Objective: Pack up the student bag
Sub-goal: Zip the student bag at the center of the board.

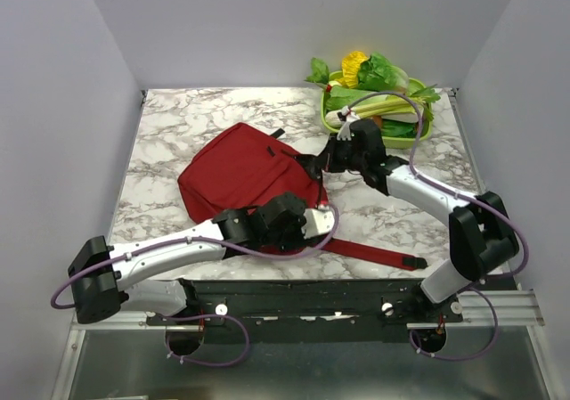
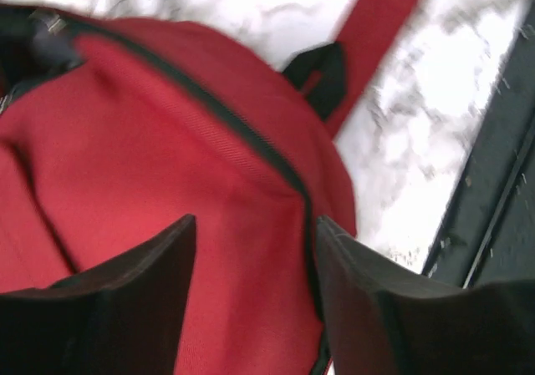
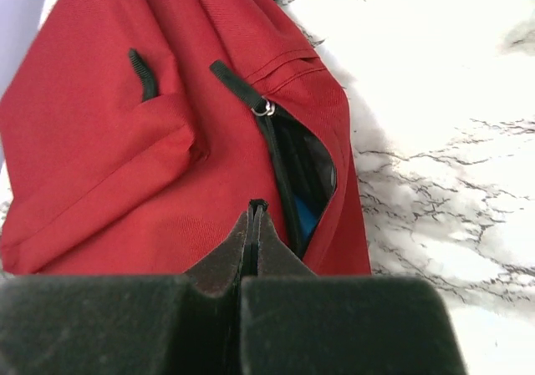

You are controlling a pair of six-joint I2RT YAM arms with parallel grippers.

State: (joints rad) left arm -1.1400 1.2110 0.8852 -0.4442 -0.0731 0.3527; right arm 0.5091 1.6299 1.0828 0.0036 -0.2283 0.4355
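The dark red student bag [image 1: 239,173] lies flat in the middle of the marble table. My right gripper [image 3: 257,206] is shut at the bag's right edge, and a small black zip tab pokes out between its tips. Beside them a zip pocket [image 3: 305,174] gapes, showing dark lining and something blue [image 3: 305,218] inside. Another zip slider with a black pull [image 3: 251,98] sits at the top of that gap. My left gripper [image 2: 255,233] hangs open just over the bag's near side, red fabric and a black zip line [image 2: 251,137] between its fingers [image 2: 150,266].
A long red strap [image 1: 374,254] with a black end trails right along the table's near edge. A green tray [image 1: 331,119] of leafy vegetables and a yellow item stands at the back right. The black mounting rail [image 1: 338,297] runs along the front.
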